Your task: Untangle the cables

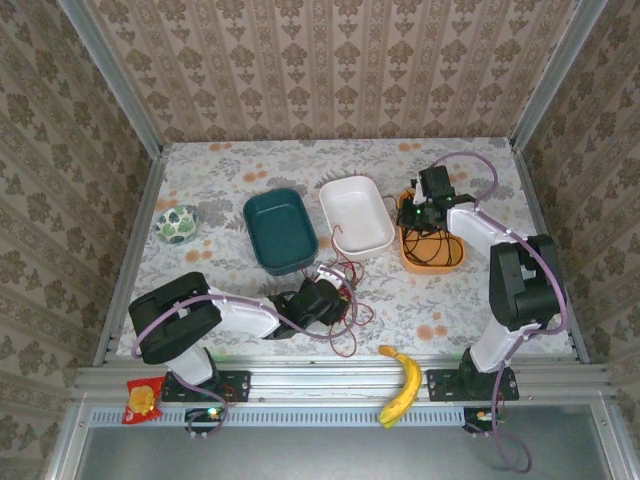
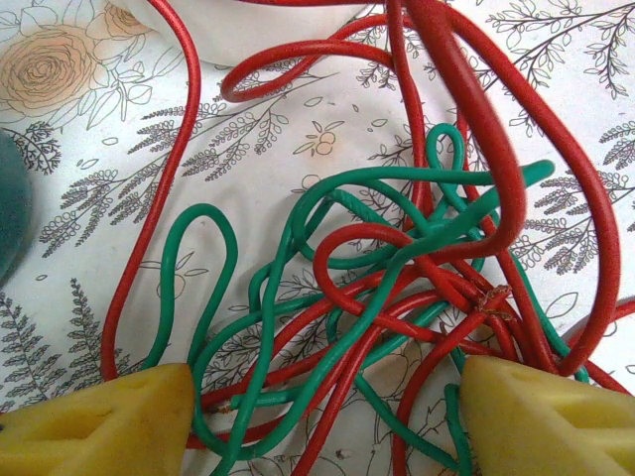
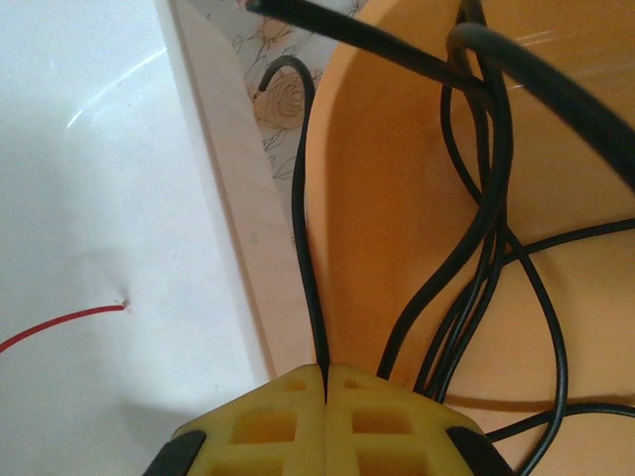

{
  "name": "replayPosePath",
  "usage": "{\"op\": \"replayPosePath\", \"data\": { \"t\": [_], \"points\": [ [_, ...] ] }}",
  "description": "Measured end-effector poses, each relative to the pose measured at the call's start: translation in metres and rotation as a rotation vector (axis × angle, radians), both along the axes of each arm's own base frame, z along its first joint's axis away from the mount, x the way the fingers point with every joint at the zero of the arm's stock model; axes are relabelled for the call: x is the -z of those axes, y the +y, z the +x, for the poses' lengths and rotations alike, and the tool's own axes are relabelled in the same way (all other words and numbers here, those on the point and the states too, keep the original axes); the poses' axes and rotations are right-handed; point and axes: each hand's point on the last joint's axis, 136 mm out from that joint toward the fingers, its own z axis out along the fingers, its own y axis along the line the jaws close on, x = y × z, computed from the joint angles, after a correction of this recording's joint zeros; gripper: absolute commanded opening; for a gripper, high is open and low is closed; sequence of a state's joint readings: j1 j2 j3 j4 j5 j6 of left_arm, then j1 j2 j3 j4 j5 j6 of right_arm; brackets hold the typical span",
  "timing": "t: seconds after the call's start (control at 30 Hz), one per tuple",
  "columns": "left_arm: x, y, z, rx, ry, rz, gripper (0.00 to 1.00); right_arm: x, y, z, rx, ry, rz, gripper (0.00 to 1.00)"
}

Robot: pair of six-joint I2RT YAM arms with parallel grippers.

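A tangle of red cables (image 2: 466, 109) and green cables (image 2: 298, 248) lies on the flowered tabletop. My left gripper (image 2: 327, 416) hangs open just above it, one yellow finger on each side and neither touching a wire. From the top camera this gripper (image 1: 335, 298) sits over the tangle (image 1: 350, 305) near the front. Black cables (image 3: 476, 228) coil inside the orange tray (image 3: 397, 198). My right gripper (image 3: 325, 382) is shut on one black cable (image 3: 303, 198) at that tray's left rim. It also shows from above (image 1: 413, 218).
A white tray (image 1: 355, 210) stands beside the orange tray (image 1: 445, 262), with a red wire end (image 3: 60, 322) lying in it. A teal tray (image 1: 280, 230) and a patterned bowl (image 1: 178, 223) stand to the left. A banana (image 1: 403, 385) and a snack packet (image 1: 143, 398) lie on the front rail.
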State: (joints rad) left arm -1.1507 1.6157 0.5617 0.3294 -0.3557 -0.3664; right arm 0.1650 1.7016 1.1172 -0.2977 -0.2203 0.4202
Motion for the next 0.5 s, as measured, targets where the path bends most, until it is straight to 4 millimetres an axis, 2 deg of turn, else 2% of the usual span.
{"op": "replayPosePath", "data": {
  "t": [0.2, 0.4, 0.5],
  "points": [
    [0.0001, 0.0001, 0.0, 0.0, 0.0, 0.0, 0.73, -0.0024, 0.0054, 0.003, -0.001, -0.018, 0.037, 0.05],
    [0.0002, 0.0002, 0.0, 0.0, 0.0, 0.001, 0.73, -0.005, 0.0059, 0.0065, 0.007, -0.033, 0.045, 0.02],
    [0.0001, 0.0002, 0.0, 0.0, 0.001, 0.004, 0.73, -0.0054, 0.006, 0.0069, 0.007, -0.035, 0.045, 0.07]
  ]
}}
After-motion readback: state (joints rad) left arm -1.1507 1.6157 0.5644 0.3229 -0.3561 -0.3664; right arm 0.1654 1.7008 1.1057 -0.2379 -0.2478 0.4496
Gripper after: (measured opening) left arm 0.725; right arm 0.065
